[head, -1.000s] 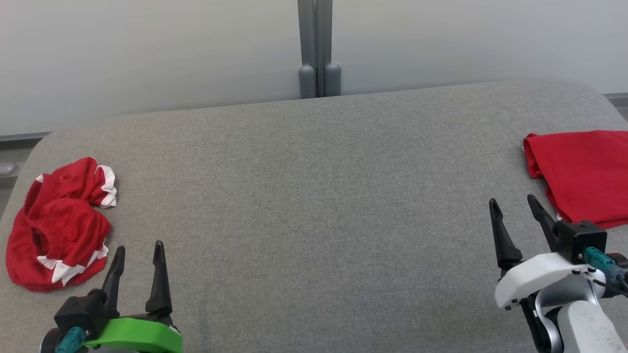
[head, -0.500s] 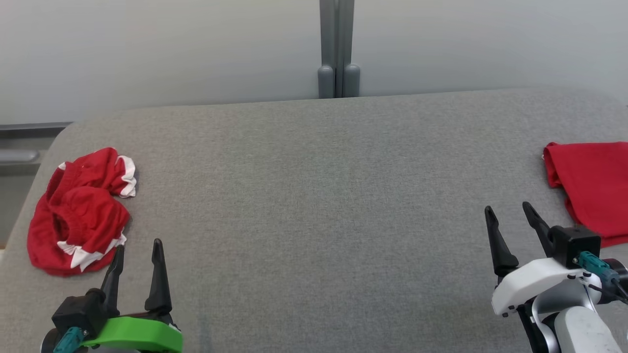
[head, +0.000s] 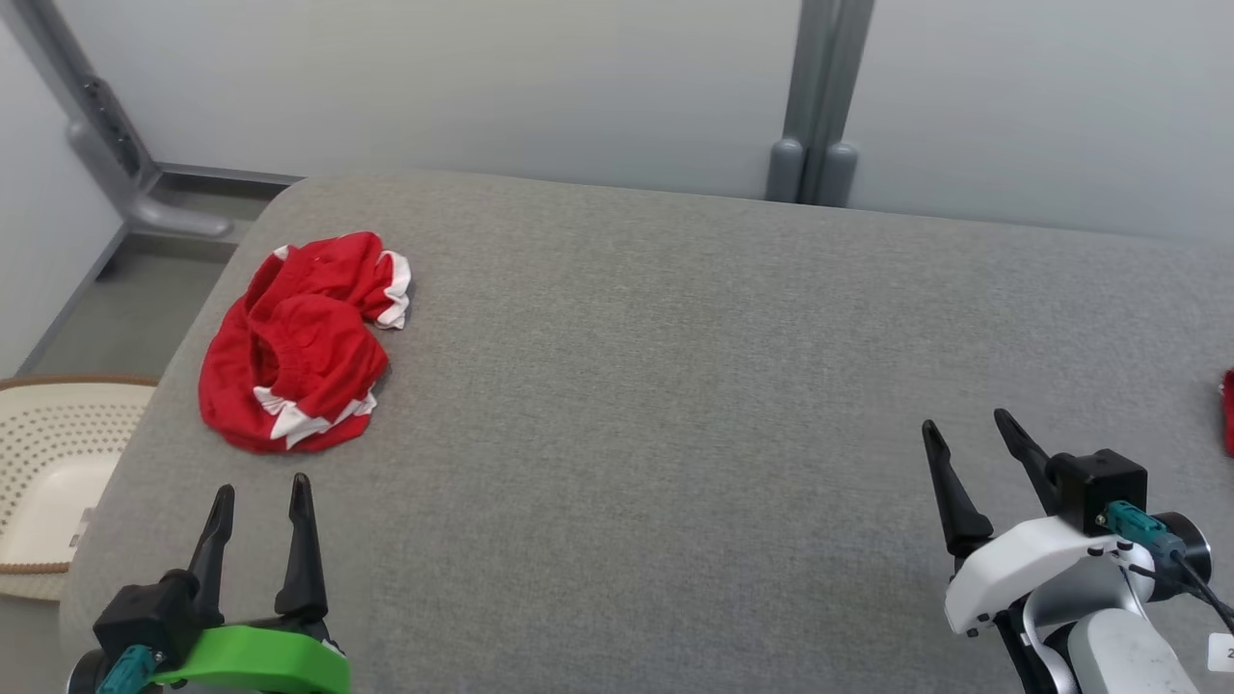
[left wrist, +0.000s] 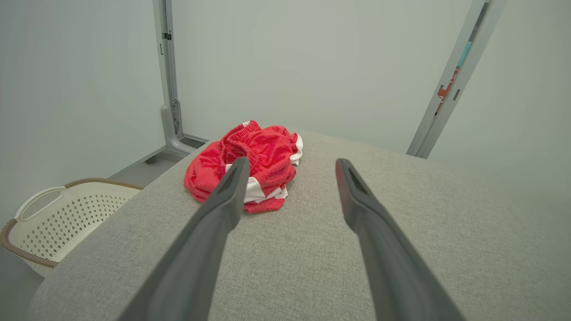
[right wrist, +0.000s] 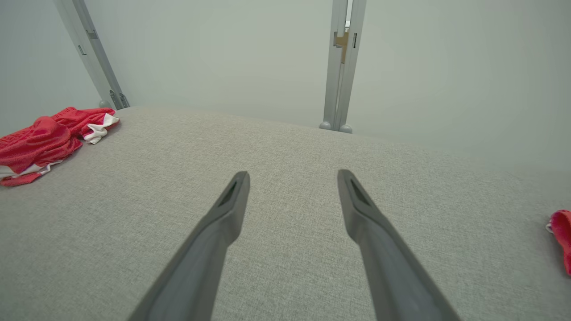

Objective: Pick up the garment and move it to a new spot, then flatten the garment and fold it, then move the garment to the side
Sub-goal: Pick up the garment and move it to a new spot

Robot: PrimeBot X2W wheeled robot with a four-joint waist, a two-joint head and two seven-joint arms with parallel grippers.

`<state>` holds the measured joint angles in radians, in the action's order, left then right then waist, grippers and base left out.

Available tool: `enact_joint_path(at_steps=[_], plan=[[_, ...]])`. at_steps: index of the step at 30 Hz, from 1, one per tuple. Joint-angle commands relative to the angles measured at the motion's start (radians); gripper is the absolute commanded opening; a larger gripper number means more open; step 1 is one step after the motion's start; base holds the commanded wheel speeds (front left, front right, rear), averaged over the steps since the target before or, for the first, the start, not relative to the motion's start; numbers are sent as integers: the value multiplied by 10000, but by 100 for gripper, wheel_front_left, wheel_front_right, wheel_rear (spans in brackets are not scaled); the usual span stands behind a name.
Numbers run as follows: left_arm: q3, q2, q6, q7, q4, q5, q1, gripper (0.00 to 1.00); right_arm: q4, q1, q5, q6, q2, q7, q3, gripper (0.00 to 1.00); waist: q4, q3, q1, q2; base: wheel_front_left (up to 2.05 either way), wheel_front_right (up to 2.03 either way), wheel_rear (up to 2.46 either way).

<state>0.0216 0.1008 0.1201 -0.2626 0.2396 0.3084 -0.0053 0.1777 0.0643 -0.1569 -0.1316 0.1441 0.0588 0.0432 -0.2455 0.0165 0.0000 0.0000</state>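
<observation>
A crumpled red garment (head: 294,342) with white trim lies in a heap near the far left corner of the grey padded table (head: 675,386). It also shows in the left wrist view as the garment (left wrist: 258,156), just beyond the left finger, and at the left edge of the right wrist view as the garment (right wrist: 44,140). My left gripper (head: 258,487) stands open and empty a short way in front of the heap. My right gripper (head: 964,426) is open and empty over bare table at the near right.
A second red cloth (head: 1228,410) peeks in at the table's right edge, also seen as the cloth (right wrist: 561,232). A cream perforated basket (head: 43,472) stands on the floor left of the table. Grey posts (head: 819,96) rise against the pale wall behind.
The head camera has swung to the left, so the heap sits nearer the middle and the right-hand red cloth has nearly left the picture. The basket has come into view. Both grippers stay open.
</observation>
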Motion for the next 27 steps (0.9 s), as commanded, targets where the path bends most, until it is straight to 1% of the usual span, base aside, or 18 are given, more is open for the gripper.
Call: enact_joint_path(at_steps=[1, 6, 13, 20, 27], plan=[[30, 75, -25, -26, -6, 3, 206, 100, 39, 1, -37, 19, 1, 45, 30, 100, -867, 59, 0, 0, 0, 0, 0], [148, 152, -63, -26, -61, 98, 305, 100, 91, 70, -80, 19, -26, 74, 235, 100, -1419, 81, 0, 0, 0, 0, 0], [118, 153, -124, -26, -158, 122, 357, 100, 136, 174, -53, 19, 12, 90, 435, 100, -1806, -33, 0, 0, 0, 0, 0], [122, 147, -145, -26, -184, 171, 385, 100, 142, 149, -60, 19, 56, 81, 444, 100, -1899, -83, 0, 0, 0, 0, 0], [17, 227, -79, 149, -26, 373, 121, 100, 136, 238, -30, 19, 115, 27, 565, 100, -1785, -164, 0, 0, 0, 0, 0]])
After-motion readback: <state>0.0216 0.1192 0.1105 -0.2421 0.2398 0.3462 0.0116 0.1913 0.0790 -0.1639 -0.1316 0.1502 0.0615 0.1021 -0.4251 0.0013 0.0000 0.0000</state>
